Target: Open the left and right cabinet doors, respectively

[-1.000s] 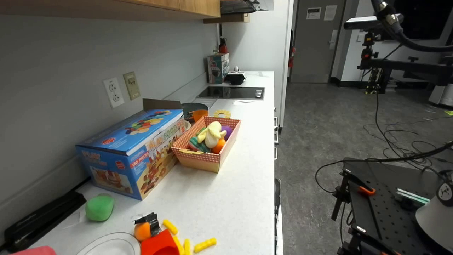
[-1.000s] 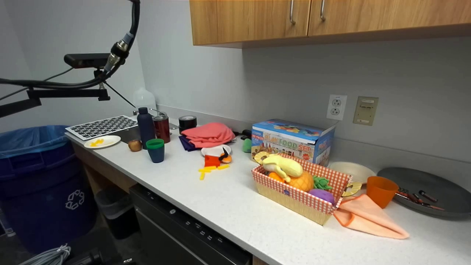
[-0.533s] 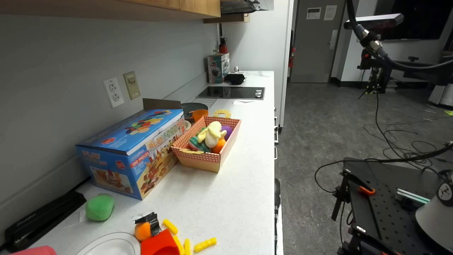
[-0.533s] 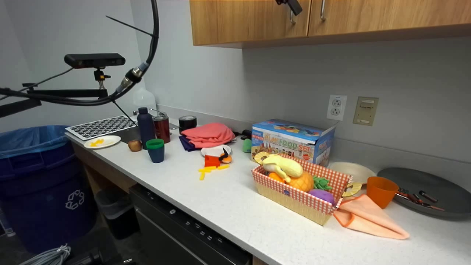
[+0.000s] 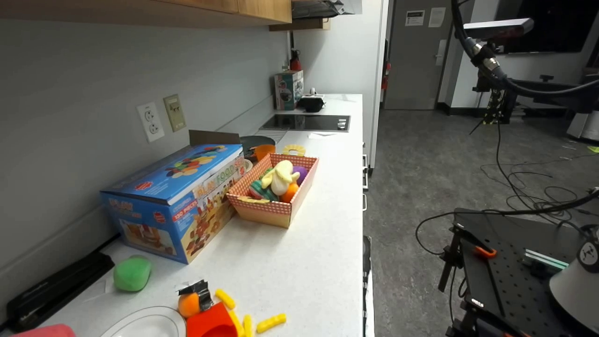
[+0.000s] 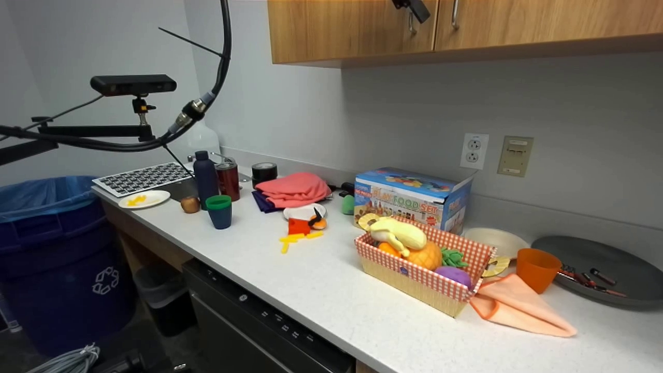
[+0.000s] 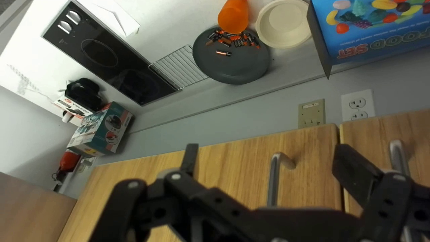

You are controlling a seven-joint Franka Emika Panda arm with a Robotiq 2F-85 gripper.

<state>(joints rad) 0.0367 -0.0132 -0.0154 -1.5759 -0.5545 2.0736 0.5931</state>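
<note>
Both wooden cabinet doors stand closed: the left door (image 6: 336,31) and the right door (image 6: 549,20) meet at a narrow seam. My gripper (image 7: 271,162) faces them from the front with its jaws wide apart in the wrist view. Between the fingers appears the metal handle (image 7: 273,181) of the right door, its lower part hidden behind the gripper. The left door's handle (image 7: 399,156) shows past the finger (image 7: 351,169) at the seam. In an exterior view one dark fingertip (image 6: 419,11) overlaps the left door's handle (image 6: 411,27); the rest of my gripper is out of frame.
Below the cabinet, the counter (image 6: 290,280) holds a play-food box (image 6: 404,199), a checked basket (image 6: 414,290) of toy fruit and a dark plate (image 6: 601,248). My arm's cable (image 6: 222,72) hangs near a camera on a stand (image 6: 133,85). Another wooden panel (image 7: 30,201) borders the wrist view.
A gripper fingertip has come into an exterior view in front of the left door and has since shifted slightly right. The arm's cable has swung along with it. The doors have not moved.
</note>
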